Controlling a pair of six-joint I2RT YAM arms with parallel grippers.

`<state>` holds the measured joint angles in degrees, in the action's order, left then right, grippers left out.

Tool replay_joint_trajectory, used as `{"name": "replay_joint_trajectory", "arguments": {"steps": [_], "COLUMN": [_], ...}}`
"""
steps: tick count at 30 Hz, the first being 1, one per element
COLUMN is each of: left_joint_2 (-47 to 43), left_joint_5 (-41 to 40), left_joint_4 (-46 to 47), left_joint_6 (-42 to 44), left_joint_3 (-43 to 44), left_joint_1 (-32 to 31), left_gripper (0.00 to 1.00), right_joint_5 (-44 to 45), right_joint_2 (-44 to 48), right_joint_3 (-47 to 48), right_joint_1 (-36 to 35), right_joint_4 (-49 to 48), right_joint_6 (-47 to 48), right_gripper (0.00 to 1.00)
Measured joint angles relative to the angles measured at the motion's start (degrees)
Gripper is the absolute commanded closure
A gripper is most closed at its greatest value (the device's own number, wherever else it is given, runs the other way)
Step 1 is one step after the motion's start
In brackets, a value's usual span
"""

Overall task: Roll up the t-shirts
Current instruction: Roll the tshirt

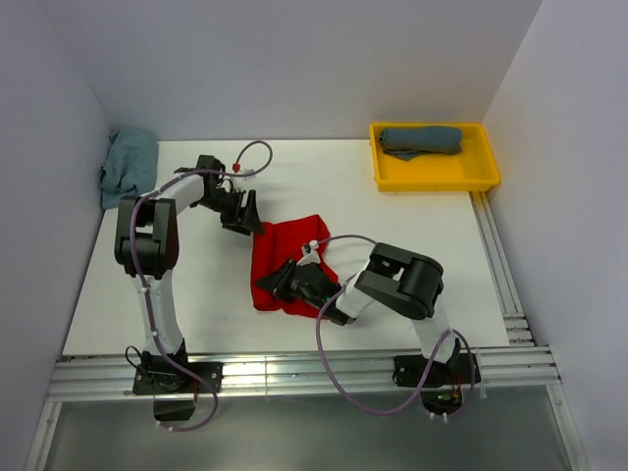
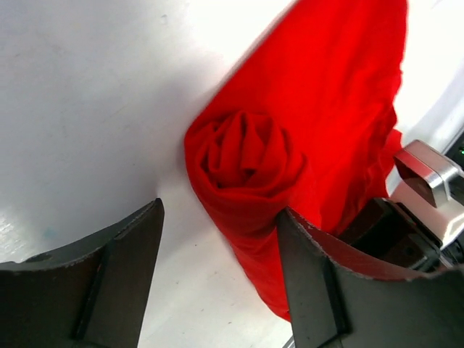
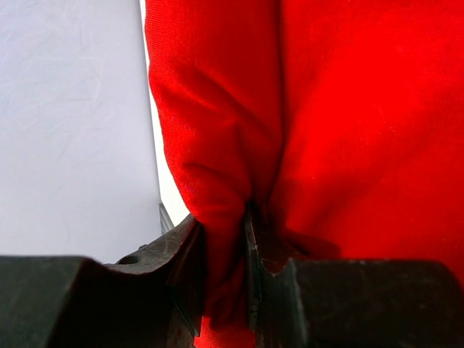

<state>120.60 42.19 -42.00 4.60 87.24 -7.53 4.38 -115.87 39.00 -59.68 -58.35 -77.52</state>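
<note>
The red t-shirt [image 1: 287,257] lies partly rolled in the middle of the table. In the left wrist view its rolled end [image 2: 246,156] shows as a spiral. My left gripper [image 1: 244,213] is open at the shirt's far left corner. In the left wrist view [image 2: 221,246] the roll end sits just ahead of the jaws, and the right-hand finger [image 2: 326,283] lies against the cloth. My right gripper [image 1: 286,281] is shut on a fold of the red shirt [image 3: 217,167] at its near left edge. The dark slate-blue shirt [image 1: 422,140] lies rolled in a yellow tray. The light teal shirt [image 1: 130,165] lies bunched at the far left.
The yellow tray [image 1: 437,175] stands at the back right corner. White walls close in the table on three sides. A metal rail [image 1: 294,371] runs along the near edge and another [image 1: 498,257] along the right side.
</note>
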Motion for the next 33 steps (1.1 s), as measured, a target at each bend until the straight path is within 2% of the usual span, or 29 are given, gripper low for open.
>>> {"name": "replay_joint_trajectory", "arguments": {"steps": [2, 4, 5, 7, 8, 11, 14, 20, 26, 30, 33], "left_joint_2": [0.2, 0.2, 0.2, 0.2, 0.22, 0.22, 0.22, 0.2, 0.2, 0.2, 0.2], "left_joint_5": [-1.07, -2.29, -3.08, -4.81, -5.79, -9.11, -12.79, -18.6, -22.16, -23.5, -24.37], "left_joint_4": [-0.04, -0.02, 0.04, -0.02, -0.24, -0.87, -1.53, -2.54, -3.65, -4.02, -4.42], "left_joint_6": [-0.44, -1.07, -1.31, -2.12, -2.45, -3.23, -3.87, -4.81, -5.95, -6.14, -6.47], "left_joint_3": [0.0, 0.13, 0.24, 0.44, 0.79, 1.97, 2.75, 3.67, 4.63, 5.01, 5.33], "left_joint_1": [-0.26, -0.9, -1.4, -2.67, -3.43, -5.18, -6.64, -8.59, -9.84, -10.34, -10.71], "left_gripper": [0.35, 0.45, 0.54, 0.64, 0.74, 0.88, 0.98, 1.0, 1.0, 1.0, 1.0], "right_joint_5": [-0.02, -0.09, -0.13, -0.15, -0.17, -0.02, 1.31, 7.72, 14.86, 19.87, 22.67], "right_joint_2": [0.15, 0.31, 0.37, 0.76, 1.14, 2.99, 5.53, 8.07, 8.04, 8.09, 8.13], "right_joint_3": [0.11, 0.26, 0.42, 0.79, 1.2, 3.15, 6.8, 17.42, 27.69, 33.22, 35.08], "right_joint_1": [0.02, 0.07, 0.07, 0.09, 0.09, 0.09, -0.26, -2.62, -4.87, -6.62, -7.61], "right_joint_4": [0.57, 1.09, 1.55, 2.86, 4.09, 10.19, 20.35, 44.19, 66.51, 76.74, 80.72], "right_joint_6": [-0.2, -0.31, -0.39, -0.42, -0.37, 0.76, 2.86, 8.15, 11.5, 12.87, 14.23], "right_gripper": [0.73, 0.72, 0.69, 0.63, 0.56, 0.48, 0.43, 0.36, 0.33, 0.31, 0.31]}}
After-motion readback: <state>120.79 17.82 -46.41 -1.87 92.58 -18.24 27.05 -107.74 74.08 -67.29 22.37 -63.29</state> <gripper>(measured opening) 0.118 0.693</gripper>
